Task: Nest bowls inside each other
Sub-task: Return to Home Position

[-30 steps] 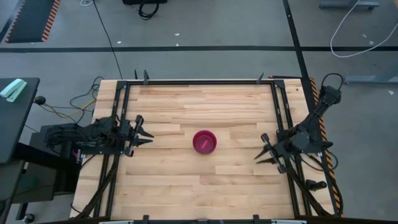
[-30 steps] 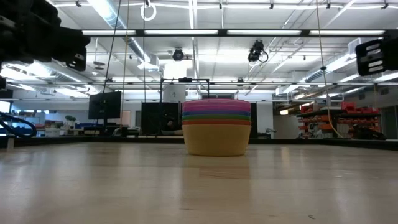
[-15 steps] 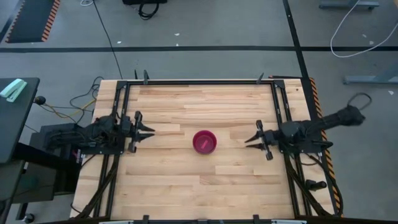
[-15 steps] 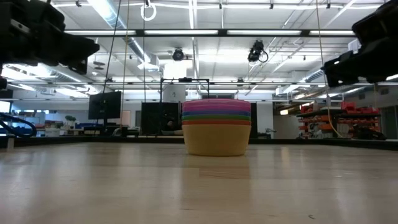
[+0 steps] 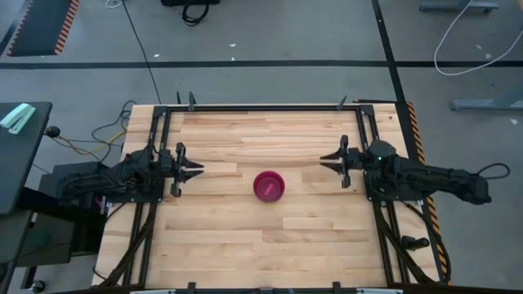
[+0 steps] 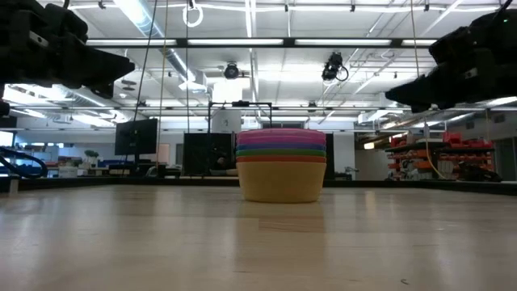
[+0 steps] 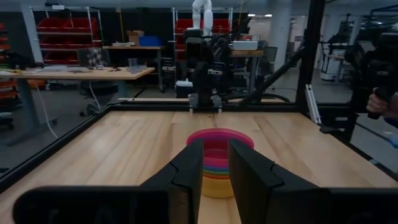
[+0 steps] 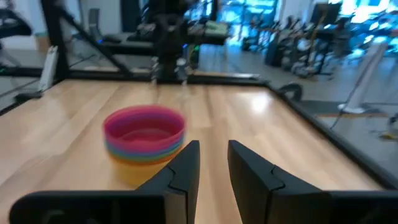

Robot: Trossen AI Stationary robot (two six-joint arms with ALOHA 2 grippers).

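Now the left hand [image 5: 194, 170] and right hand [image 5: 327, 160] hover empty, fingers parted, facing the nested bowls [image 5: 269, 186] standing between them on the wooden worktop [image 5: 245, 237]; beyond lies a workshop with strip lights [image 6: 339, 42] and red-bin shelves [image 7: 62, 57]. Since a second ago the right hand has swung round opposite the left; the bowls stayed put.

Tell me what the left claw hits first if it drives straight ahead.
Likely the nested bowl stack, which sits dead ahead of the left claw in its wrist view. The low view shows the claw higher than the stack, so it might pass over.
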